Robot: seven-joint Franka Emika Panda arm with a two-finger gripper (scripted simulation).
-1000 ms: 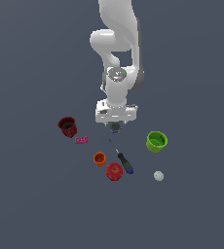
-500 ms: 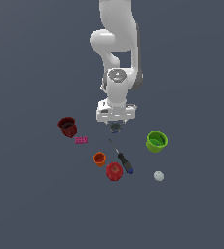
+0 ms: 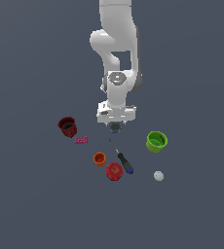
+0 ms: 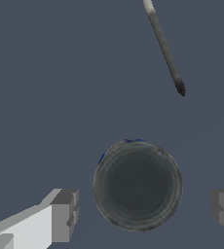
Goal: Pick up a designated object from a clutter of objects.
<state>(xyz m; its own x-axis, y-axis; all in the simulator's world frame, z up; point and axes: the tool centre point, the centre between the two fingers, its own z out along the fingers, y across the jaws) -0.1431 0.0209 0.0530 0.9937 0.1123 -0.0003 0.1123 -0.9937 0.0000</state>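
Step in hand: final descent of the claw (image 4: pixel 143 211) over the tin can (image 4: pixel 137 186), judged from its straddling pose.
Claw state: fingers (image 4: pixel 65 215) spread apart, one on each side of the can and clear of its wall; nothing is held.
Can position: directly under the wrist; in the exterior view only its grey top (image 3: pixel 115 127) peeps out beneath the hand, at about 12 o'clock from the orange cup (image 3: pixel 100 158).
Can appearance: round grey metallic lid seen from above, a thin blue edge of label showing at its rim.
Advice, centring: keep the lid midway between the two fingers before closing, so both pads meet the wall together.
Advice, depth: lower until the pads sit beside the blue side, not the lid rim; a high pinch would likely slip.
Advice, clearance: the screwdriver (image 3: pixel 121 157) lies with its tip (image 4: pixel 180 88) near the can but apart from it; closing should not reach it.
Count, cups: three, dark red (image 3: pixel 67 126), orange, green (image 3: pixel 156 141).
Count, others: one apple (image 3: pixel 114 171), one screwdriver, one pale ball (image 3: pixel 158 175), one pink block (image 3: pixel 81 140), one can.
Surface: plain dark grey (image 3: pixel 31 204).
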